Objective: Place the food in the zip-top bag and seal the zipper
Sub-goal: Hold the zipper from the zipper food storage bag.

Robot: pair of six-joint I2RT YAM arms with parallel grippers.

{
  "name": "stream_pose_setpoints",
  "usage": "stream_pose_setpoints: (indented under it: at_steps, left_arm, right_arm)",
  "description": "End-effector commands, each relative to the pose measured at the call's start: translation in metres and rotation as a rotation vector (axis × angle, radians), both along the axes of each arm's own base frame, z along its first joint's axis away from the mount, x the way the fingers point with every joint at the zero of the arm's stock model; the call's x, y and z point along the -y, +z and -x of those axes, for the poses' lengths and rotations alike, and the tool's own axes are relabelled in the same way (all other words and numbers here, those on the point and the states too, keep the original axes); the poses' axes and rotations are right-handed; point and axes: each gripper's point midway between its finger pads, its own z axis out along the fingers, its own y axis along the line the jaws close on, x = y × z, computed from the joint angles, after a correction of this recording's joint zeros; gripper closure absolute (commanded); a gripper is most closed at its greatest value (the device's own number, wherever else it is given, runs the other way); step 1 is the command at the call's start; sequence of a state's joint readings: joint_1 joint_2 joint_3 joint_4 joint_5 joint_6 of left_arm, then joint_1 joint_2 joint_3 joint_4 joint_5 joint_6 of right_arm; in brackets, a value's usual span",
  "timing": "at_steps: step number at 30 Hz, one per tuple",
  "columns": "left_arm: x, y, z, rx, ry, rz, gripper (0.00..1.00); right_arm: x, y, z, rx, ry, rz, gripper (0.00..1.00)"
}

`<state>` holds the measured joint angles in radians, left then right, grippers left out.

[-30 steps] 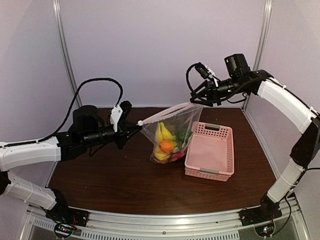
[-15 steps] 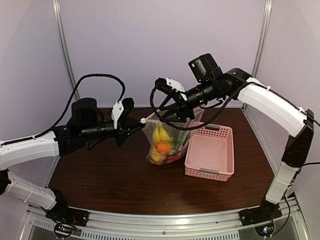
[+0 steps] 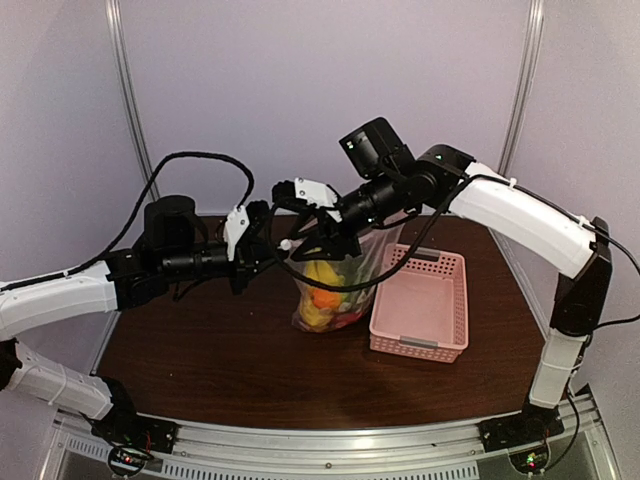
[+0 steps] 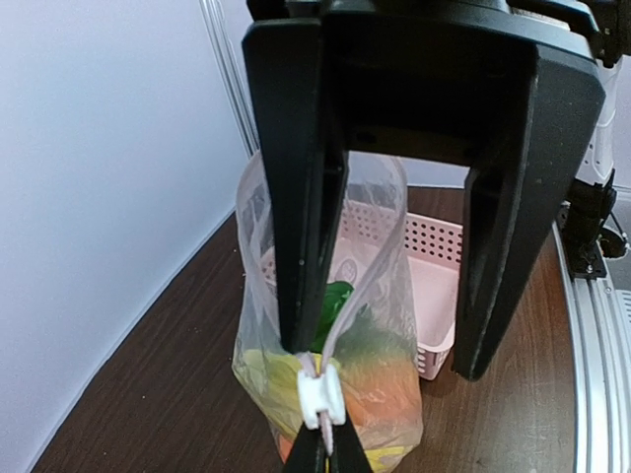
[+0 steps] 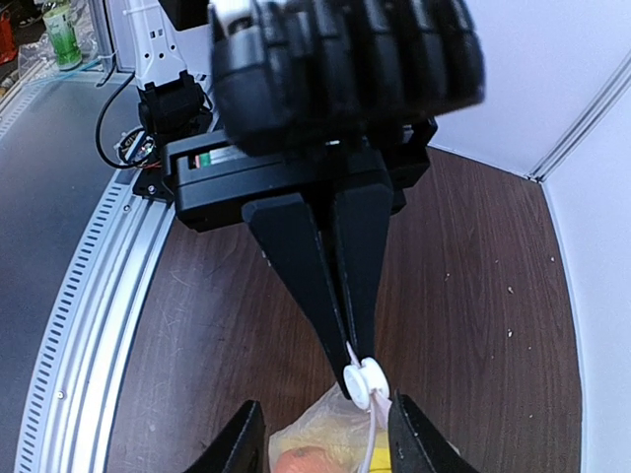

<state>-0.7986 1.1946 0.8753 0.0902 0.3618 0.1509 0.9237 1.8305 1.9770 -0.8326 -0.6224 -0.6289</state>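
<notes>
Top external view: the left gripper [image 3: 275, 247], pressed together, pinches the zipper [image 4: 319, 394] end. The bag [image 3: 355, 262] hangs between the arms, limp, light and slippery, so that stiffer strip looks the best hold. The right gripper [image 3: 308, 235] is spread astride it. Food [image 3: 322, 297] fills the bag; the basket [image 3: 420, 345] shows nothing inside.

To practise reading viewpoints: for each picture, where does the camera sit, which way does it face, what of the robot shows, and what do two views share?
Top external: above and behind the bases, facing down over the table; left arm and right arm meet at the zip-top bag.
Left wrist: on the left arm, facing along its shut left jaws to the slider; open right jaws beyond.
Right wrist: facing the left jaws; own tips at the bottom.
Shared: both wrist views show the slider.
</notes>
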Motion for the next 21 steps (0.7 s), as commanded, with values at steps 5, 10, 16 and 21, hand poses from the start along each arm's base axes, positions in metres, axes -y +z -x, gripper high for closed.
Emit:
stream_pose_setpoints:
  at_steps: [5,10,16,21]
  left_arm:
    - [-0.004,0.002,0.006,0.047,-0.02,-0.022,1.0]
    - [-0.005,0.002,0.008,0.053,-0.025,-0.025,1.0]
    - [-0.006,0.005,0.009,0.063,-0.026,-0.017,1.0]
    - [-0.007,0.005,0.01,0.066,-0.029,-0.016,1.0]
  right_arm:
    - [-0.015,-0.006,-0.002,0.099,0.014,0.03,0.6]
    - [-0.015,0.006,-0.003,0.131,0.016,0.022,0.61]
    - [-0.014,-0.012,-0.004,0.129,0.031,0.076,0.72]
    - [-0.013,-0.015,-0.006,0.14,0.024,0.089,0.72]
